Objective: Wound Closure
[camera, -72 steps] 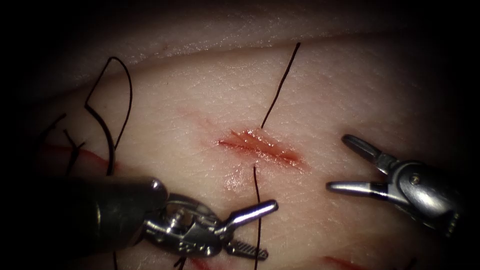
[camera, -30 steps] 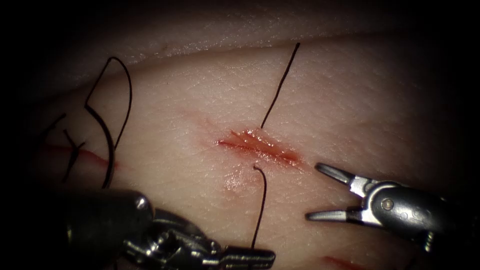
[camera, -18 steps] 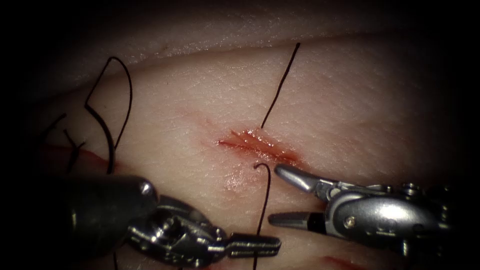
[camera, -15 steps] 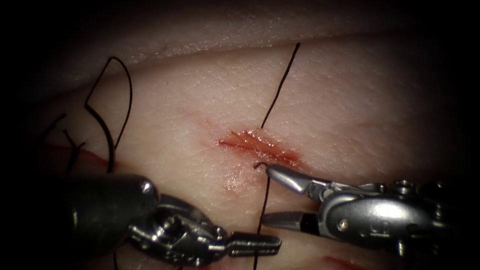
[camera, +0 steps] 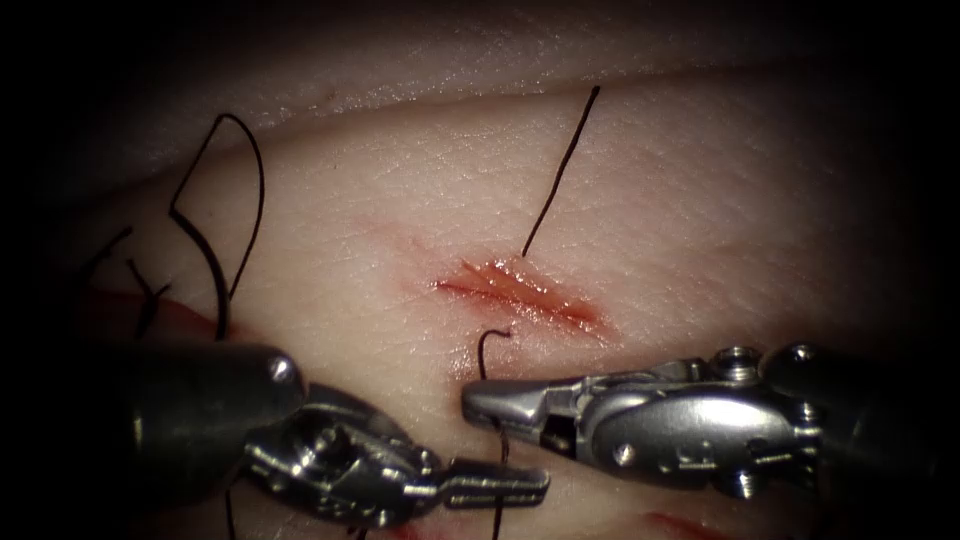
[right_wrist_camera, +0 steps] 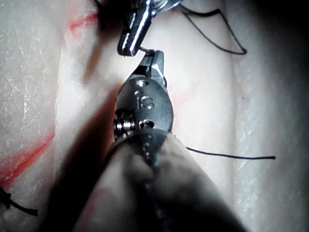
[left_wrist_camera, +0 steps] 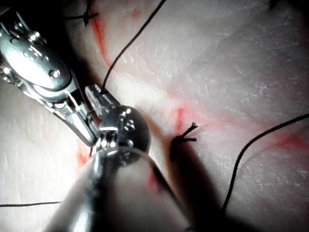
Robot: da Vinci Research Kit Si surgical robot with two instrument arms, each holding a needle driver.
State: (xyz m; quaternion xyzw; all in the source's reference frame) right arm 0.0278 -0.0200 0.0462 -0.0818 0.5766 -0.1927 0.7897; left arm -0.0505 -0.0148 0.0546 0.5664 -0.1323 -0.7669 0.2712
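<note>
**Both end effectors pinching the same strand below the cut**

We are working on the tissue (camera: 700, 200), a broad pale slab with the cut (camera: 520, 295) lying short and oblique near its middle, its edges wet with red fluid (camera: 470, 362). From the left, the left end effector (camera: 500, 485) is holding the thread (camera: 497, 445) with its jaws pressed together, low in the endoscope view, below the cut. From the right, the right end effector (camera: 500, 400) is reaching across, and its jaws are pinching the same strand a little higher, between the left tool's grip and the cut. Half a second ago those right jaws were spread around the strand near the wound edge; now they are closed on it and sitting further left and lower.

Above the right grip, the thread is curling into a small hook just beside the lower edge of the cut. A second length (camera: 560, 170) is rising from the upper edge toward the far tissue. Loose loops of thread (camera: 215, 240) are lying well to the left. We are seeing the needle at this moment.

In our judgement, handling this well means keeping the short span between the two grips gently taut, without tugging against the wound edge, and pinching the strand with the jaw tips rather than crushing it.
</note>
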